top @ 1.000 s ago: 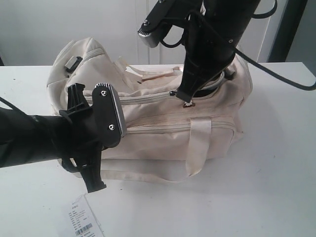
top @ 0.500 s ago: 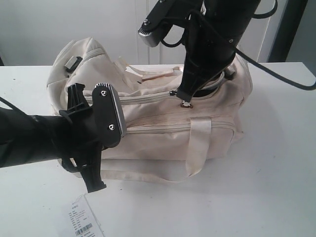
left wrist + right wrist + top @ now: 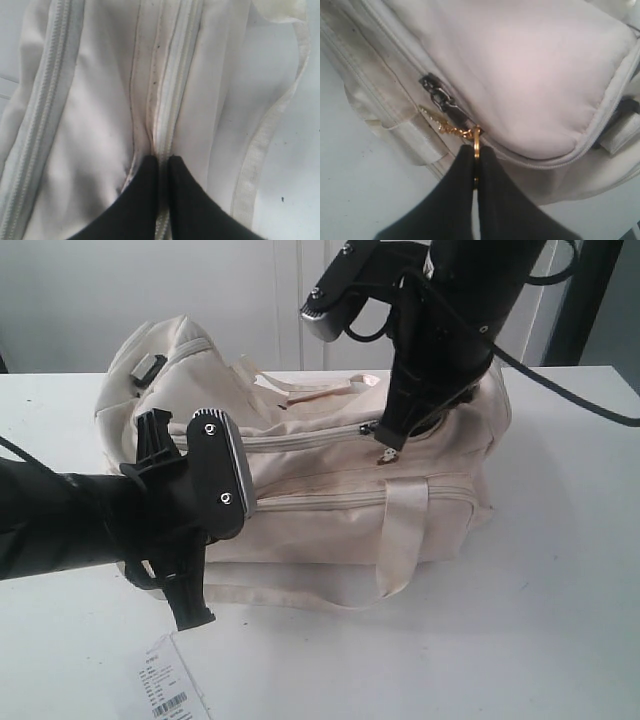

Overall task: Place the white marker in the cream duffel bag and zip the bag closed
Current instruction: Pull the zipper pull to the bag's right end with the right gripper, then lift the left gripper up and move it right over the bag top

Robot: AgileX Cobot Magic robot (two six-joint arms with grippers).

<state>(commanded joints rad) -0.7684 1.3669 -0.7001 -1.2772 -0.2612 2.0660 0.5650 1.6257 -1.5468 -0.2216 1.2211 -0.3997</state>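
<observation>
While on pull (image 3: 476,141), right fingers (image 3: 460,180) together.

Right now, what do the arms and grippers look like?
Both matte black: left arm, right arm. Each carries a wrist block with a grey ribbed edge. Black cables trail from the right arm. Both the left gripper and right gripper have black tapered fingers. No markings visible.
</observation>
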